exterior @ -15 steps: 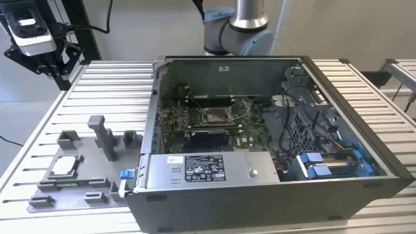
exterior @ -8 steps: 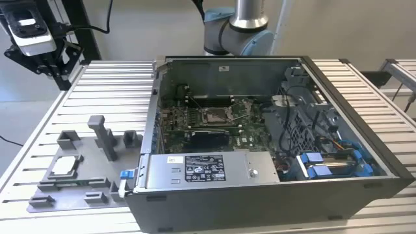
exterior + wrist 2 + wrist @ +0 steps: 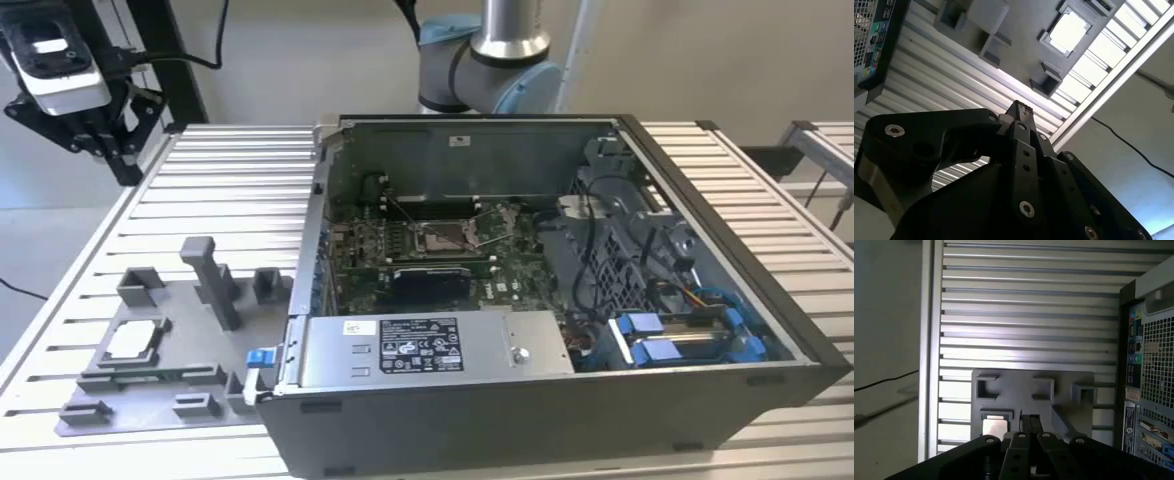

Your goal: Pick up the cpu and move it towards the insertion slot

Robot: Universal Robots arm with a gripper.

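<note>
Gripper (image 3: 1018,107) closed, empty; one cpu (image 3: 134,340) in tray (image 3: 140,408), exterior view's lower left; one slot (image 3: 441,235) mid-frame, well apart.

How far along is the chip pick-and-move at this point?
Nothing is done yet: the cpu lies in its grey tray. The gripper hangs clear of it, shut and empty. Picking up and carrying to the insertion slot inside the computer case remain.

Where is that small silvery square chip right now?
In the exterior view, the small silvery square chip lies in the grey plastic tray on the exterior view's left, beside the open computer case.
</note>
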